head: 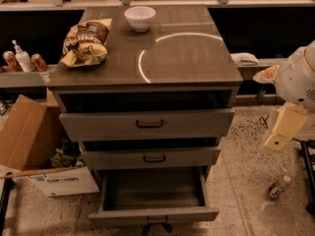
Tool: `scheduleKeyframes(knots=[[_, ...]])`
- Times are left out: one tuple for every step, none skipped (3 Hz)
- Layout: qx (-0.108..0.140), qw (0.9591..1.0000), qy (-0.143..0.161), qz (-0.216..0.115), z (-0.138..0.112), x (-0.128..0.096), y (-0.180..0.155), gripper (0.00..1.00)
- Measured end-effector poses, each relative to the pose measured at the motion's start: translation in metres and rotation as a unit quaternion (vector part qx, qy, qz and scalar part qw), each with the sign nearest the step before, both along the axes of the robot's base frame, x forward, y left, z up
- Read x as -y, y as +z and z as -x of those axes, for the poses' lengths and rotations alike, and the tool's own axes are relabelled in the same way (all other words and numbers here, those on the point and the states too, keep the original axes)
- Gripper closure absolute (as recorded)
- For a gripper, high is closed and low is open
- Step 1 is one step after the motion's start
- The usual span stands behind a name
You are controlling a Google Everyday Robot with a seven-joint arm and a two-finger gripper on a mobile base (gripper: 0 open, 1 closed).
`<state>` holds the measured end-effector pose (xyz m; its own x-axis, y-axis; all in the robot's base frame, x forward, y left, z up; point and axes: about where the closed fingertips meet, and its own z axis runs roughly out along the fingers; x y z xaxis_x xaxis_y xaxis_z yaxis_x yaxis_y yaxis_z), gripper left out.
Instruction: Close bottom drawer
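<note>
Bottom drawer (153,214) pulled far out toward the near edge, dark inside exposed. Gripper (156,228) off to the right of the drawer unit; contact unclear, grip state cannot tell.

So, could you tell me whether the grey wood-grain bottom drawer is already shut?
No, the bottom drawer stands pulled out, its dark inside showing; the gripper is off to the right of the drawer unit.

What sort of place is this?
Probably an office break area: chip bag and bowl on the drawer unit, drink cans on the ledge. The gripper is off to the right of the drawer unit.
</note>
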<state>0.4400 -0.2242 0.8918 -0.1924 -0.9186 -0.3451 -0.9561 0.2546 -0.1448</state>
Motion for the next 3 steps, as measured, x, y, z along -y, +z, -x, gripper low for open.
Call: scheduleKeyframes(knots=[[0.0, 1.0, 0.0, 0.0, 0.0, 0.0, 0.0, 0.0], [-0.04, 0.9968, 0.031, -0.061, 0.01, -0.009, -0.081, 0.0], [-0.088, 0.9866, 0.052, -0.127, 0.029, -0.019, -0.189, 0.0]])
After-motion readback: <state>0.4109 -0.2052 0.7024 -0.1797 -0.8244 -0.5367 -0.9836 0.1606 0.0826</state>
